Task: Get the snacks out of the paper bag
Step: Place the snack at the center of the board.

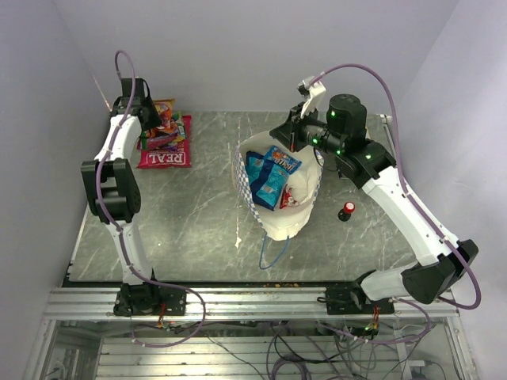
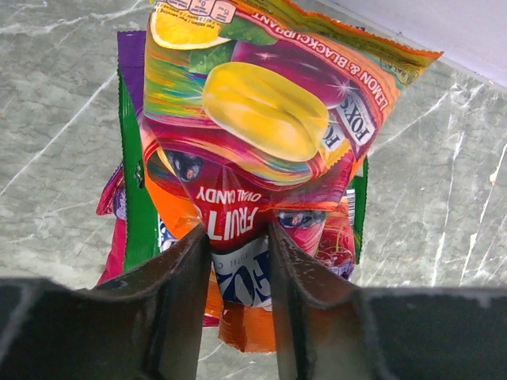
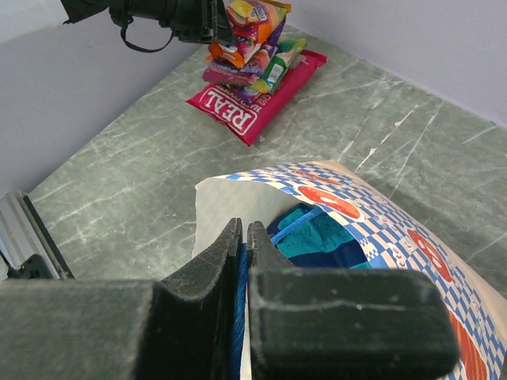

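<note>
The paper bag [image 1: 287, 223] lies open in the middle of the table, with blue candy bags [image 1: 269, 176] inside it. My right gripper [image 3: 245, 226] is shut on the bag's blue cord handle [image 3: 240, 321] at the rim, holding the mouth up over those blue packets [image 3: 325, 241]. At the far left, a pile of snacks [image 1: 168, 127] rests on the red "REAL" packet [image 1: 165, 158]. My left gripper [image 2: 238, 237] hovers just over the pile, open. A colourful fruit candy packet [image 2: 269, 119] lies on top, its lower end between the spread fingers [image 2: 178, 277].
A small red-and-black knob [image 1: 347, 210] stands on the table right of the bag. A loose blue handle loop [image 1: 273, 252] trails from the bag toward the near edge. Walls close in on the left, the back and the right.
</note>
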{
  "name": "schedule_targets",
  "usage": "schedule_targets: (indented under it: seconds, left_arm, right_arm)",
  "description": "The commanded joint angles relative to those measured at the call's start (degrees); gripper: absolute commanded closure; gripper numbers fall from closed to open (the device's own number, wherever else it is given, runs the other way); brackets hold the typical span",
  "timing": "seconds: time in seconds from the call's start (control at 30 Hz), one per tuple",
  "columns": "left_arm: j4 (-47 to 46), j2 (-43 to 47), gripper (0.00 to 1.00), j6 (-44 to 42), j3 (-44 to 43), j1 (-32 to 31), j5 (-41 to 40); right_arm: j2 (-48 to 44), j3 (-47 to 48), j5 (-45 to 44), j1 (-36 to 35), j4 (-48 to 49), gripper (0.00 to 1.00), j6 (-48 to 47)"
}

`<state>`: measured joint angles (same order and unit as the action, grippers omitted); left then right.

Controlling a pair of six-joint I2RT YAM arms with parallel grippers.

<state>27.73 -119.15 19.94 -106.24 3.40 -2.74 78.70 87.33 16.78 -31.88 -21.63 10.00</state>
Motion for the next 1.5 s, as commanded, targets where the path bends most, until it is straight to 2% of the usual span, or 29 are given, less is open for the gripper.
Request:
schedule_targets:
  seconds: [0.0,0.13,0.33,0.4,0.57,0.7,0.8,0.87,1.0,1.2,1.3,1.47]
  left_arm:
    - [2.39,-1.82,0.48,-2.42,-4.1,0.03,2.28]
    - [4.03,0.67,0.27,-2.84,-5.46,0.03,0.99]
    - [4.84,8.1,0.2,-2.39,-1.94,0.03,2.33]
    - [5.24,10.45,0.14,-2.39,-0.54,0.03,2.71]
    - [3.32,14.34,0.1,-3.39,2.96,0.12,2.17]
    - [2.92,9.21,0.06,-4.04,-0.29,1.69,-1.17]
    - [6.14,1.94,0.13,-3.37,-6.52,4.0,2.41]
    - [6.34,0.83,0.15,-3.67,-8.77,3.99,4.54]
    - [0.12,7.08,0.12,-2.09,-2.56,3.53,7.72]
    - [3.71,15.6,0.08,-1.68,0.15,3.42,8.2]
    - [2.47,24.29,0.08,1.74,9.35,2.83,11.01]
    - [-5.79,40.0,0.09,6.92,28.8,-2.38,17.17]
  right_arm:
    - [0.21,1.2,0.35,-0.03,-0.39,1.0,-0.35]
    - [-0.29,0.66,0.58,-0.04,-0.14,1.0,0.02]
    - [-0.69,0.4,0.88,-0.03,0.31,1.0,0.48]
    - [-0.84,0.18,1.14,-0.03,0.51,1.0,0.75]
    - [-1.0,-0.32,1.78,-0.07,0.71,1.0,1.17]
    - [-1.09,0.05,1.8,-0.03,0.46,1.0,0.82]
    - [-1.25,0.42,1.73,-0.03,0.15,1.0,0.6]
    - [-1.44,0.7,1.2,-0.03,-0.16,1.0,0.34]
    - [-1.49,0.8,0.16,-0.03,-0.02,1.0,0.19]
    - [-0.91,0.63,0.8,-0.03,-0.14,1.0,0.26]
    - [-0.76,0.23,1.33,0.02,0.16,1.0,0.46]
    - [-0.59,0.84,1.28,-0.05,0.05,1.0,0.01]
